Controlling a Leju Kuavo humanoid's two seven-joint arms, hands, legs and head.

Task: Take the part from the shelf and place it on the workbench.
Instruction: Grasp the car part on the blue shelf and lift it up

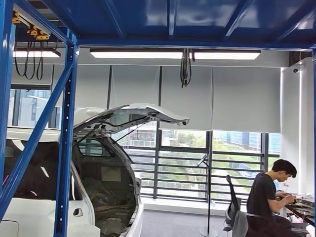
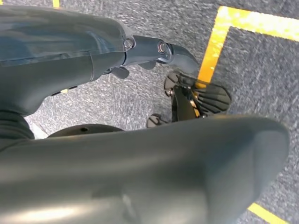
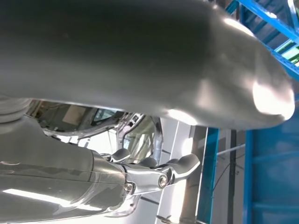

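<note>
A: Part, shelf shelves and workbench: none can be made out; blue steel uprights (image 1: 66, 138) and a white car (image 1: 111, 163) with its hatch raised are seen ahead.

B: Step judged: the approach, nothing held. The shelf must be found first.

A: Fingers?

B: Left hand (image 2: 148, 51) hangs over speckled grey floor (image 2: 253, 70), glossy dark fingers seemingly loosely extended; right hand (image 3: 148, 175), smooth silver, likewise, glass beyond its fingertips.

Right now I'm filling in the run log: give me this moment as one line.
left hand: holds nothing, over grey floor | right hand: holds nothing, raised | head view: white car, blue rack, seated person
</note>
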